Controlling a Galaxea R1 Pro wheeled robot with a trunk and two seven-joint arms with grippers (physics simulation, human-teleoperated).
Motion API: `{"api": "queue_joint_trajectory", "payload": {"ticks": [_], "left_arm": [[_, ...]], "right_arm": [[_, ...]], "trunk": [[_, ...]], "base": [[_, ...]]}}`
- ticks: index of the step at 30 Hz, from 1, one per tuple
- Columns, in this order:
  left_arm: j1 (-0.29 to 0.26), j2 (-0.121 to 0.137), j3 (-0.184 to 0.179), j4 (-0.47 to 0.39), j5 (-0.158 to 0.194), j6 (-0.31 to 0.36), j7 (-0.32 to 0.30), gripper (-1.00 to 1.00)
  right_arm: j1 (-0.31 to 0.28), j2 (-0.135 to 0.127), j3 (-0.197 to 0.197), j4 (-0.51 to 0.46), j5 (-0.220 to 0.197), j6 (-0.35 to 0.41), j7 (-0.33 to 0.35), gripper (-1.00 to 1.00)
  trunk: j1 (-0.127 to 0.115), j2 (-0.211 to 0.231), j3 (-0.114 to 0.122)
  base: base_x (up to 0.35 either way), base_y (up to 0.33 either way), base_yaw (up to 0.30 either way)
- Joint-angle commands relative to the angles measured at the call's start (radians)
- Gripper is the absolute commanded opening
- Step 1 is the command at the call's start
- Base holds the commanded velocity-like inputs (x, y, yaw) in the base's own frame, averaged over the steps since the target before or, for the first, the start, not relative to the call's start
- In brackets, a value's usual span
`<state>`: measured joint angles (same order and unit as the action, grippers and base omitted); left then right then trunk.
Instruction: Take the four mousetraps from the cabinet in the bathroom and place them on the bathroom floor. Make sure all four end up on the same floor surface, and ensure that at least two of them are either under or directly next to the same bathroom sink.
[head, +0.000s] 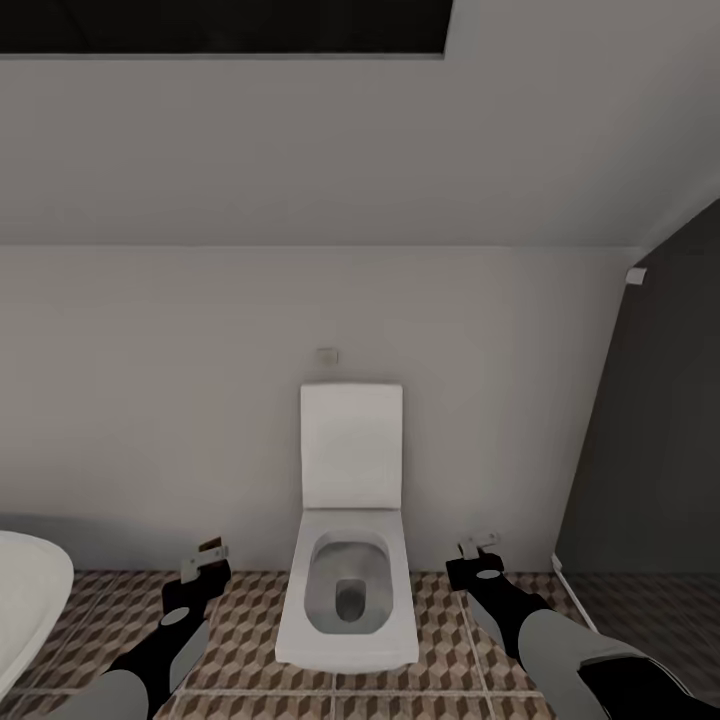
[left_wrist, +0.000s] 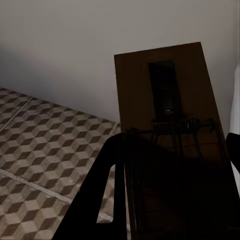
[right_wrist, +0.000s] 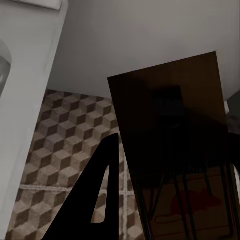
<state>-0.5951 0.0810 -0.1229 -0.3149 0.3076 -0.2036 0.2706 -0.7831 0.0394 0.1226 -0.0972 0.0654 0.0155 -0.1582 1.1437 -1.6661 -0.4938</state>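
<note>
My left jaws grip one mousetrap (left_wrist: 165, 125), my right jaws another mousetrap (right_wrist: 172, 145); toilet (head: 348, 590) between, bathroom floor (head: 245, 620) open beside it.

Black forearms with grey upper sleeves, black left hand (head: 205, 565), right hand (head: 480, 556), pale fingertips

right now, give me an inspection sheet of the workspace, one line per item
surface: bathroom floor of cube-pattern tiles, pale grout lines.
job's things: one mousetrap in the left gripper; another mousetrap in the right gripper. Both are off the floor.
clutter: nothing seen.
grippers: left shut on a mousetrap left of the toilet; right shut on a mousetrap right of it.
cables: nothing seen.
surroundings: white toilet, lid up, against a pale wall; white rounded fixture edge at far left, identity unclear; dark panel at right.
</note>
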Motion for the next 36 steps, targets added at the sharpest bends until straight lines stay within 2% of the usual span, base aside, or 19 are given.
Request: {"api": "queue_joint_trajectory", "payload": {"ticks": [1, 36], "left_arm": [[-0.001, 0.0, -0.009, 0.001, 0.007, -0.003, 0.008, -1.0], [-0.001, 0.003, -0.015, 0.014, 0.005, -0.008, -0.021, -1.0]], "right_arm": [[-0.001, 0.0, 0.005, 0.001, 0.004, 0.001, -0.001, -1.0], [-0.001, 0.0, 0.002, 0.001, 0.004, -0.013, 0.0, -1.0]], "trunk": [[0.004, -0.008, -0.004], [0.138, -0.253, -0.114]], "base": [[0.0, 0.0, 0.0], [0.0, 0.0, 0.0]]}}
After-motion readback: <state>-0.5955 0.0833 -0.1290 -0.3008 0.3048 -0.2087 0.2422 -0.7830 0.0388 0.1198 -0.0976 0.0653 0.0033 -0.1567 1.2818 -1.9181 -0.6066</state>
